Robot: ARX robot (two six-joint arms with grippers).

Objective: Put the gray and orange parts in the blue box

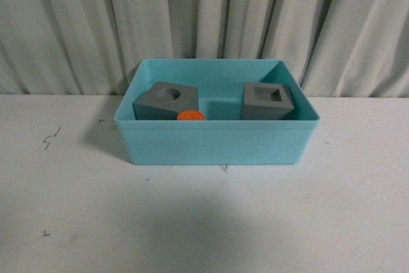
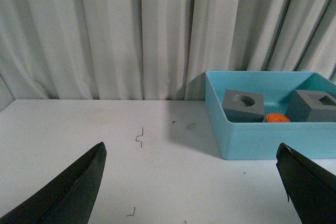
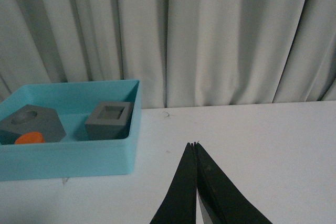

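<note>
Curtain (image 1: 204, 17) behind blue box (image 1: 217, 145) holding parts.

In the front view the near wall of the blue box (image 1: 214, 142) hides the lower parts of both gray cubes (image 1: 167, 101) and all but the top of the orange cylinder (image 1: 190, 116); its digits cannot be seen. Neither arm appears there. The left wrist view cuts off the box at the picture's right edge, and each left gripper (image 2: 191, 182) finger runs out of frame. The right gripper (image 3: 195, 153) fingers are cut off too
</note>
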